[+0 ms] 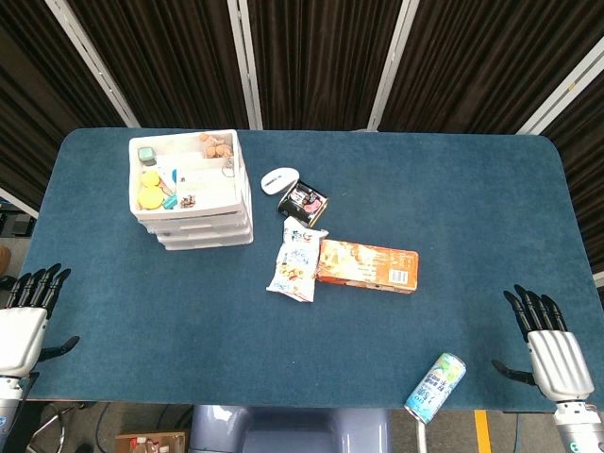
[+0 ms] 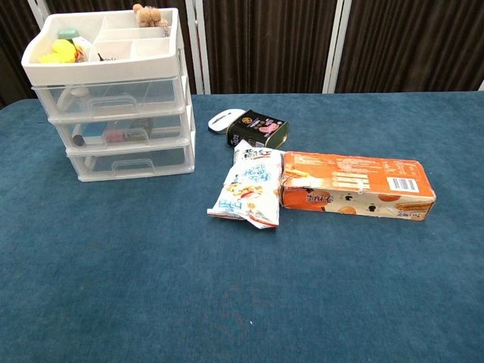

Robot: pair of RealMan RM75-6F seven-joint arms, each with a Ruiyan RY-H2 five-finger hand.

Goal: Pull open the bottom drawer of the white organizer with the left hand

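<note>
Nearest the camera, a drink can [image 1: 434, 386] lies tilted at the near edge of the blue table [image 1: 142, 311]. Both hands rest at the near corners, fingers spread and holding nothing: the left hand [image 1: 24, 326] far left, the right hand [image 1: 550, 345] far right. Well apart from both, the white organizer [image 2: 112, 98] stands at the far left, its bottom drawer [image 2: 132, 162] closed. Beside it lie a snack bag [image 2: 248, 190] touching an orange box [image 2: 355, 184], a dark tin [image 2: 257, 128] and a white mouse-like object [image 2: 225, 119].
</note>
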